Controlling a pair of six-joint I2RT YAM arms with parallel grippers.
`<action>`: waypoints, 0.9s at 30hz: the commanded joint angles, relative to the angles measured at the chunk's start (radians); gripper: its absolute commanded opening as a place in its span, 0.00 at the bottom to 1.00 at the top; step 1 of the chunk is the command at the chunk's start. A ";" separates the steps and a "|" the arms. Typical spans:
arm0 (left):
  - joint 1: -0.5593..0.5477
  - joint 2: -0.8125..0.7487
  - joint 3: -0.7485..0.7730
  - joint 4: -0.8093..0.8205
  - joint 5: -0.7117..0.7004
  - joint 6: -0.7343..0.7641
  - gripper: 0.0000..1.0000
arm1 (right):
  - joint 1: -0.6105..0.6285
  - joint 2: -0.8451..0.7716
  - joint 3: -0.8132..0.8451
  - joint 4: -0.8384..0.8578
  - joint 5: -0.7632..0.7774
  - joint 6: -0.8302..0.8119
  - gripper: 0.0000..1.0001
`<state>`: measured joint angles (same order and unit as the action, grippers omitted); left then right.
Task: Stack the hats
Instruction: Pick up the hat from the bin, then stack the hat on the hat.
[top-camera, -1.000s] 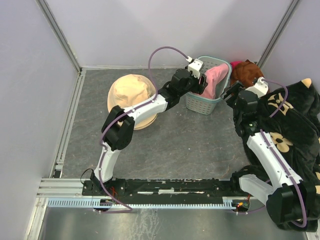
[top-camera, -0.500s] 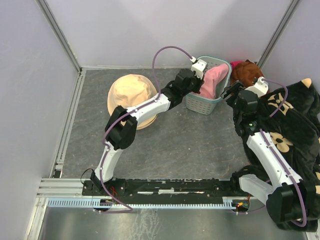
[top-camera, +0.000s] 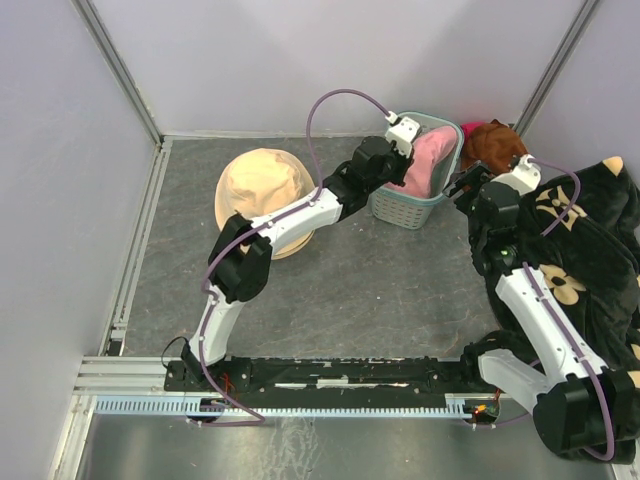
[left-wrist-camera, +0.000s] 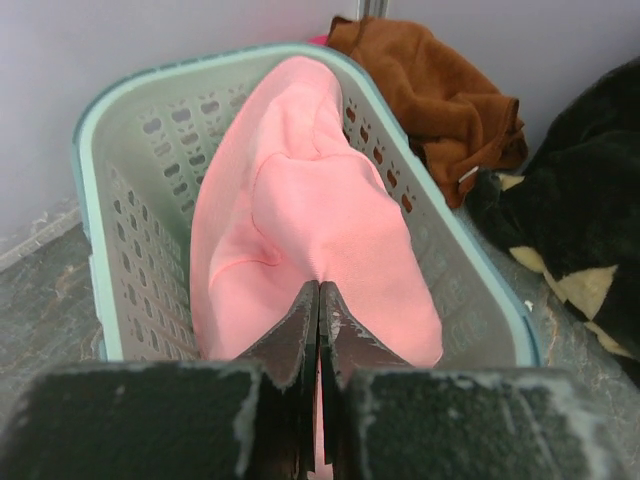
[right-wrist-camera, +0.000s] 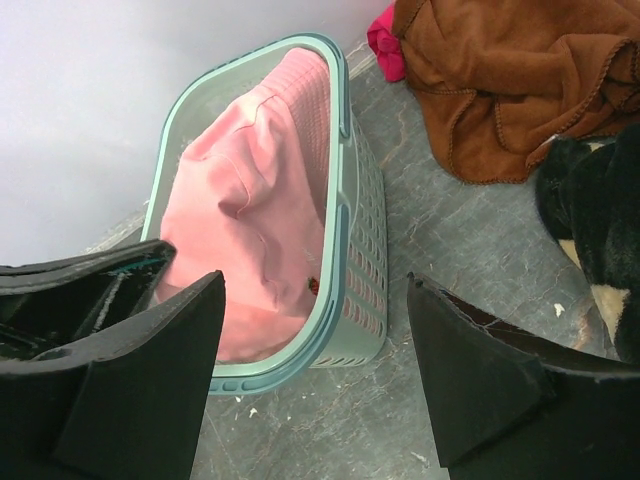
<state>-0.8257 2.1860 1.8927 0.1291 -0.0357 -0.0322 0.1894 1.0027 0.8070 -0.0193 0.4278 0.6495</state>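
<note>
Okay, the left gripper (left-wrist-camera: 318, 290) sat inside the teal perforated plastic basket (left-wrist-camera: 140, 210), jaws clenched tight on a thin fold of the pink fabric bucket hat (left-wrist-camera: 310, 190). A sliver of pink showed between the fingers in the left wrist view, so it read as a pinch on cloth, not on air. The pink fabric bucket hat was stuffed upright in the basket, filling most of it and leaning loosely, with gaps at the long walls.

The beige fabric bucket hat (top-camera: 262, 190) lay crown-up on the grey table (top-camera: 380, 290), well apart to the left, likely the stack base. The right gripper (right-wrist-camera: 315, 290) hung just beside the basket's near end with jaws spread wide, gripping nothing. A rust-brown crumpled cloth (right-wrist-camera: 500, 80) and a black blanket with beige floral pattern (top-camera: 590, 250) lay to the right.

Risks, as a judgement:
- The bite was small, so the fold could slip out on the lift.
- The hat could drag the light basket up or tip it, since nothing held it down.
- A dangling brim could catch the rim.
</note>
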 joint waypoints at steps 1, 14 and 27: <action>-0.009 -0.132 0.023 0.110 -0.045 0.023 0.03 | -0.002 -0.032 0.020 0.006 0.013 -0.011 0.80; -0.010 -0.209 0.147 0.146 -0.114 0.005 0.03 | -0.002 -0.059 0.040 -0.015 0.051 -0.026 0.80; -0.013 -0.546 -0.011 0.210 -0.284 0.069 0.03 | -0.002 -0.089 0.100 -0.066 0.005 -0.014 0.79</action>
<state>-0.8330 1.8042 1.8965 0.2367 -0.2371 -0.0242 0.1894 0.9398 0.8471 -0.0845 0.4522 0.6380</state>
